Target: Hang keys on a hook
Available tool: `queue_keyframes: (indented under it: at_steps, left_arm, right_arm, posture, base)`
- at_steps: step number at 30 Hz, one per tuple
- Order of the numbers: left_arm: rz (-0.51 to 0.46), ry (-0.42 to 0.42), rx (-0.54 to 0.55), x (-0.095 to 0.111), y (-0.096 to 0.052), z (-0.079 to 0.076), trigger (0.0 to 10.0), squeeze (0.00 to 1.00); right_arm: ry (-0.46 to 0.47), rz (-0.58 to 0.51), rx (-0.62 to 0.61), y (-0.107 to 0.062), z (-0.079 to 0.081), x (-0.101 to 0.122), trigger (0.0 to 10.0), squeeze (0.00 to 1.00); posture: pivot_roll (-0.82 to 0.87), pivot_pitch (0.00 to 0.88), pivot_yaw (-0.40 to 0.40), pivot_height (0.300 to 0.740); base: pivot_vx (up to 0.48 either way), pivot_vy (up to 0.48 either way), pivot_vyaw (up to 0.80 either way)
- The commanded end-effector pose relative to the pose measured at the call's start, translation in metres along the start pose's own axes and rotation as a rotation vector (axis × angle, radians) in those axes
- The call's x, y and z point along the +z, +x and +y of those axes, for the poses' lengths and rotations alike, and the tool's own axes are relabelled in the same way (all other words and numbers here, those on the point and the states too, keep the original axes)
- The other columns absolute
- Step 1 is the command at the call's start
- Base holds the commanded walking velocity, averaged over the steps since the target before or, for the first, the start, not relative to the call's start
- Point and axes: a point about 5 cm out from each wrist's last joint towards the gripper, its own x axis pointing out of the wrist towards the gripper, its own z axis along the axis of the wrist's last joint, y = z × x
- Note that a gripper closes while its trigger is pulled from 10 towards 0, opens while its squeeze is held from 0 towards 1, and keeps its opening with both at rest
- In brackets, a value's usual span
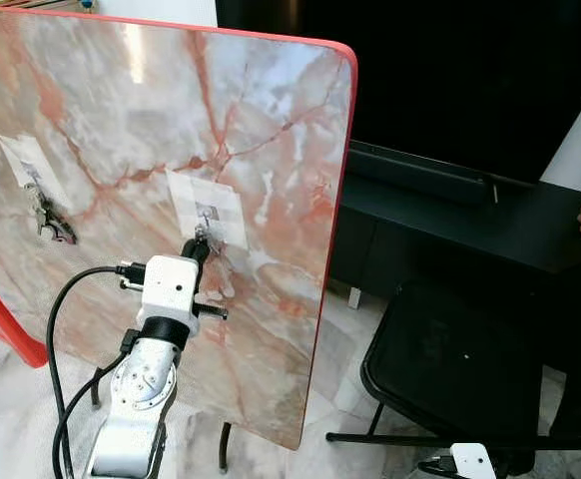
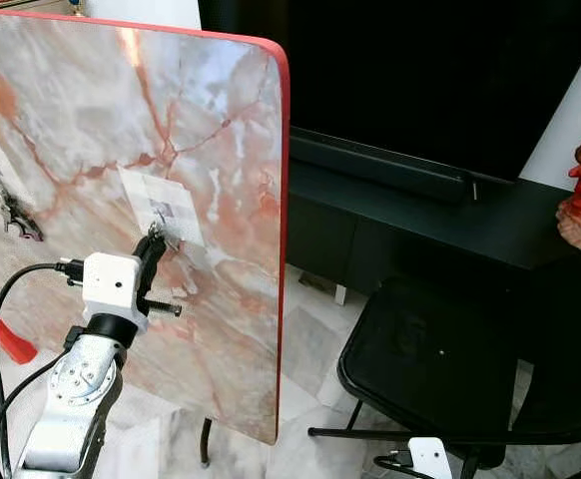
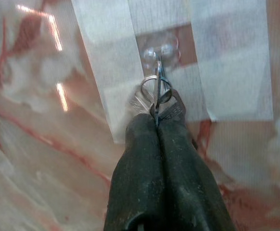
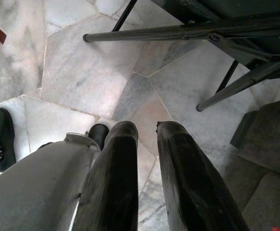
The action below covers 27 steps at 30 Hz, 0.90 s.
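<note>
Left end effector [image 3: 157,126] pinches the keys [image 3: 155,96] at the clear hook [image 3: 160,50], detail blurred from the head; no writing legible.

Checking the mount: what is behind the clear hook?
Behind the clear plastic hook lie white tape strips and pink marbled board. The left gripper covers most of the silver keys.

**Keys held at the hook**

The left pincer [image 3: 158,126] has its two black fingers [image 3: 135,168] pressed together on the keys [image 3: 171,108]. The key ring [image 3: 154,86] stands just above the fingertips and touches the small clear hook [image 3: 160,50]. The hook sits between strips of white tape [image 3: 217,62] on a marble board [image 3: 39,125] with pink and red veins. Whether the ring is already over the hook is not clear.
</note>
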Motion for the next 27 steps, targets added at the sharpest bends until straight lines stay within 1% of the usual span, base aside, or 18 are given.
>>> queue_keyframes:
  at_steps: [1,5,13,15,16,17,27]
  left_arm:
    - [0.010,0.002,-0.032,0.000,0.004,-0.005,10.0,0.00]
    - [0.011,-0.001,-0.081,0.002,0.006,-0.011,10.0,0.00]
    - [0.038,0.004,-0.090,-0.003,0.004,-0.012,10.0,0.00]
    - [0.068,0.008,-0.111,-0.008,0.002,-0.014,10.0,0.00]
    - [0.068,0.008,-0.111,-0.008,0.002,-0.014,10.0,0.00]
    - [0.095,0.013,-0.133,-0.013,-0.001,-0.017,10.0,0.00]
    - [0.110,0.025,-0.139,-0.015,-0.001,-0.018,10.0,0.00]
  right_arm:
    - [-0.003,0.000,0.000,0.000,0.000,0.001,10.0,0.00]
    - [-0.001,0.000,-0.001,0.000,0.000,0.001,10.0,0.00]
    - [-0.001,0.000,0.000,0.000,0.001,0.001,10.0,0.00]
    - [-0.002,0.000,0.001,0.000,0.001,0.001,10.0,0.00]
    - [-0.002,0.000,0.001,0.000,0.001,0.001,10.0,0.00]
    - [-0.002,0.000,0.002,0.000,0.001,0.001,10.0,0.00]
    - [-0.003,0.000,0.001,0.000,0.000,0.001,10.0,0.00]
  posture:
    - [0.04,0.000,-0.047,0.721]
    - [0.04,0.000,-0.046,0.721]
    - [0.04,0.000,-0.047,0.721]
    - [0.04,0.000,-0.047,0.721]
    - [0.04,0.000,-0.047,0.721]
    - [0.04,0.000,-0.047,0.721]
    - [0.04,0.000,-0.049,0.721]
  base:
    - [0.000,0.000,0.00]
    - [0.000,0.000,0.00]
    - [0.000,0.000,0.00]
    - [0.000,0.000,0.00]
    - [0.000,0.000,0.00]
    - [0.000,0.000,0.00]
    - [0.000,0.000,0.00]
